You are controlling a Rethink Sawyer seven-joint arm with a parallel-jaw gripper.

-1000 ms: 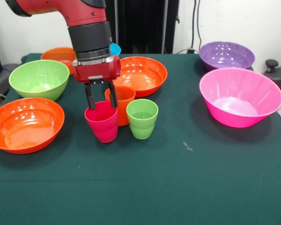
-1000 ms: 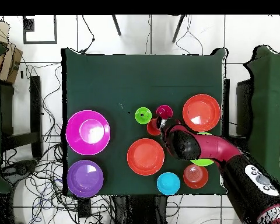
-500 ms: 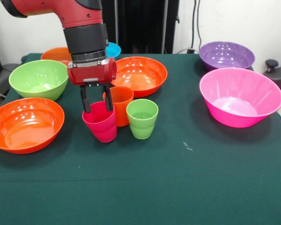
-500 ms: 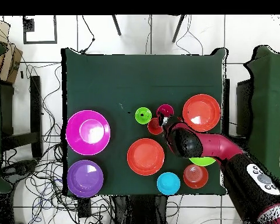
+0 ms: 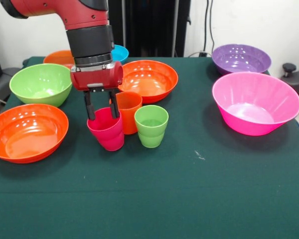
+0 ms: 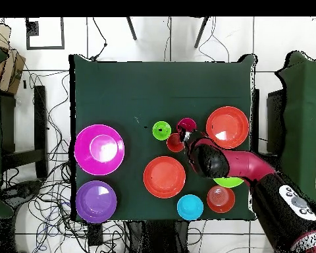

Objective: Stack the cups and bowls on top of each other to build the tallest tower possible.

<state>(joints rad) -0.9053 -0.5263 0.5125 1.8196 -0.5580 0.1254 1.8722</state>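
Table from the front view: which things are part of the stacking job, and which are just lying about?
Job:
magenta-red cup, at the gripper
orange cup
light green cup
pink bowl
purple bowl
green bowl
orange bowls
blue bowl

Lying about:
cables on the floor

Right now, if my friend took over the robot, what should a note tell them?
Gripper: fingers straddle the rim of the magenta-red cup, which leans a little; they are open, not pinching it.
Cups: the orange cup and light green cup stand beside the magenta-red one, mid-table.
Bowls: pink bowl, purple bowl, green bowl, two wide orange bowls, small orange bowl and small blue bowl all sit apart.
Done: nothing stacked.
Left: the whole tower.
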